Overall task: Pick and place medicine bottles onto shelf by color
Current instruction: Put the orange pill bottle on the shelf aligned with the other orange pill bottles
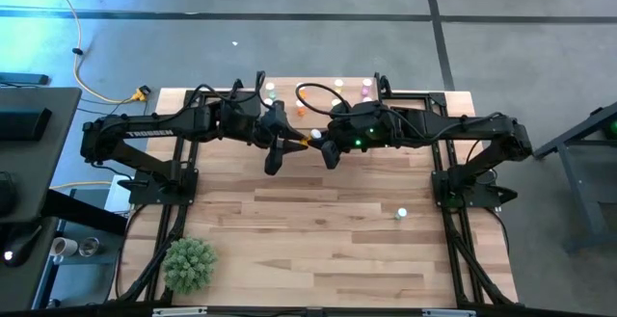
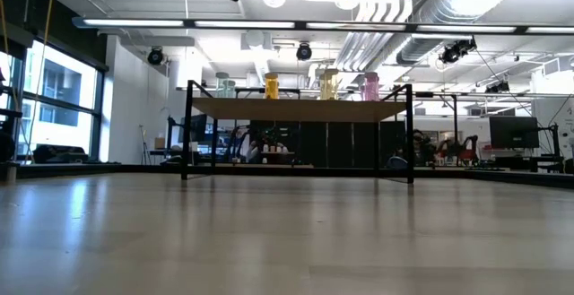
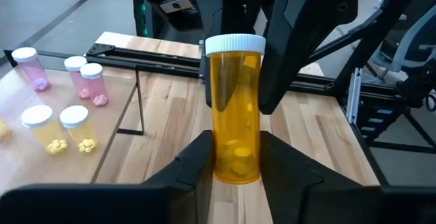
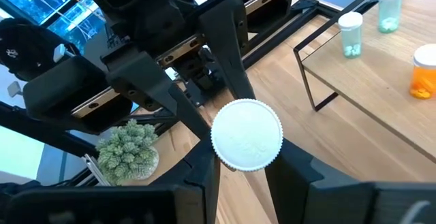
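Two grippers clamp one orange bottle (image 3: 236, 112) in mid-air over the table: left gripper (image 3: 235, 173) on its base, right gripper (image 4: 244, 173) near the cap. Unsynchronised release risks dropping it short of the shelf (image 1: 323, 105).

Light wood plank bench (image 1: 328, 230), black frame rails down both sides. Shelf (image 2: 300, 109) at far edge, thin black legs, wooden top. On shelf, low view: pale green bottles (image 2: 222, 88) at left, orange bottle (image 2: 271, 86), yellow bottles (image 2: 328, 84), pink bottle (image 2: 370, 86) at right. Lone bottle (image 1: 402, 214) on bench near right side. Small green plant (image 1: 188, 264) at near left corner.
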Robot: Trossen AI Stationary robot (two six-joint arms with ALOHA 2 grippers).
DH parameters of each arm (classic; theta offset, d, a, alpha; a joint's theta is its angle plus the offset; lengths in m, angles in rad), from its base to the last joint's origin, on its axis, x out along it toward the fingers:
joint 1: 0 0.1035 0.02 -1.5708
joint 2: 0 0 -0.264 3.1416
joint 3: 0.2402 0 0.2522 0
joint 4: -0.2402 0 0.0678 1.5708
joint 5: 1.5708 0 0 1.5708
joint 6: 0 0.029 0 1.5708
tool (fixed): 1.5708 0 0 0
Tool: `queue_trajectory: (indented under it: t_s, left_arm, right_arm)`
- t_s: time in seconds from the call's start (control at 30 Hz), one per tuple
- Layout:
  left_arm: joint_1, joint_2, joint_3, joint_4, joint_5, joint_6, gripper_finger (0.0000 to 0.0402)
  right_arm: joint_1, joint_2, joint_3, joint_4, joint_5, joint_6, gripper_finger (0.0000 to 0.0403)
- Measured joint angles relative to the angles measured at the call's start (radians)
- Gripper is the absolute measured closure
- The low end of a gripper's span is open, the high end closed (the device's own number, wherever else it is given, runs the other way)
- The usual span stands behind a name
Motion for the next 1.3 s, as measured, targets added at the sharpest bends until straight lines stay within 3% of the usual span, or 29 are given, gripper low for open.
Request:
queue_trajectory:
  t_s: [0.33,0.6,0.77,0.97,1.13,1.3]
  left_arm:
    - [0.0,0.0,0.0,0.0,-0.001,0.016,0.0309]
    - [0.002,0.001,0.0,-0.001,-0.06,0.016,0.0308]
    - [0.003,-0.001,0.0,0.0,-0.211,0.024,0.0309]
    - [0.003,-0.009,-0.001,-0.002,-0.474,0.013,0.0309]
    - [0.003,-0.011,-0.001,0.007,-0.701,0.006,0.0309]
    - [-0.005,-0.011,-0.002,0.008,-0.81,-0.043,0.0309]
  right_arm:
    - [0.0,0.0,0.0,0.001,0.01,-0.061,0.0307]
    - [-0.031,0.0,0.0,-0.016,0.028,-0.091,0.0231]
    - [-0.074,-0.004,-0.001,-0.062,0.017,-0.12,0.0195]
    - [-0.164,-0.043,-0.001,-0.074,-0.042,-0.189,0.0187]
    - [-0.259,-0.079,-0.001,0.025,-0.057,-0.303,0.0187]
    - [-0.36,-0.088,-0.001,0.182,-0.182,-0.445,0.0187]
